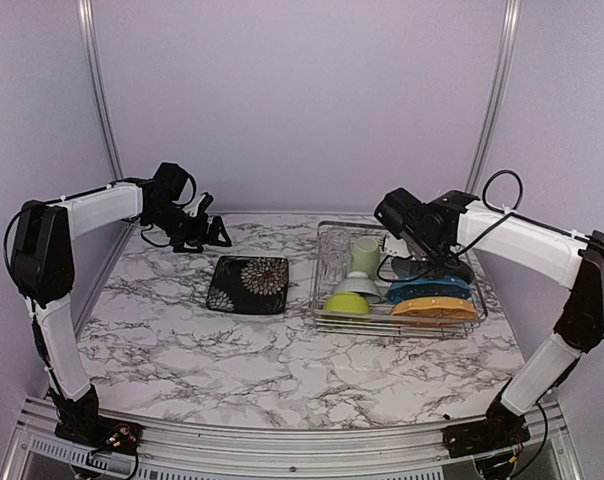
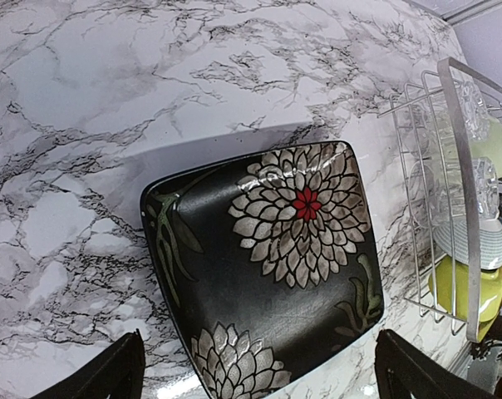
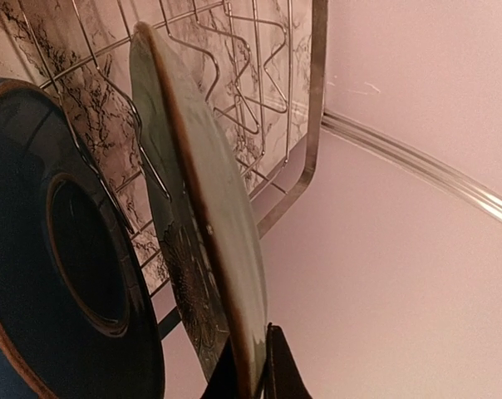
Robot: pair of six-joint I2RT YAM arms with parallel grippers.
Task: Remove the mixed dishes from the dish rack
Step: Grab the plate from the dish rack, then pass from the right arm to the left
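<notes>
On the bench's (image 1: 182, 350) right side: a loaded dish rack (image 1: 382, 328).
It holds clear glass (image 1: 334, 250), pale green mug (image 1: 365, 252), small white bowl (image 1: 357, 284), lime green bowl (image 1: 348, 303), blue plate (image 1: 429, 291) and orange dotted plate (image 1: 434, 309); the dark square plate (image 1: 248, 284) lies flat on the bench just left. Right end effector (image 3: 253, 366) pinched tight on an upright teal plate's (image 3: 201, 208) rim in the rack; left end effector (image 1: 210, 232) spread wide, empty, above the bench.

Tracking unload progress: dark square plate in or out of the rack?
Out: dark square plate lies flat on the table, apart from the dish rack.
</notes>
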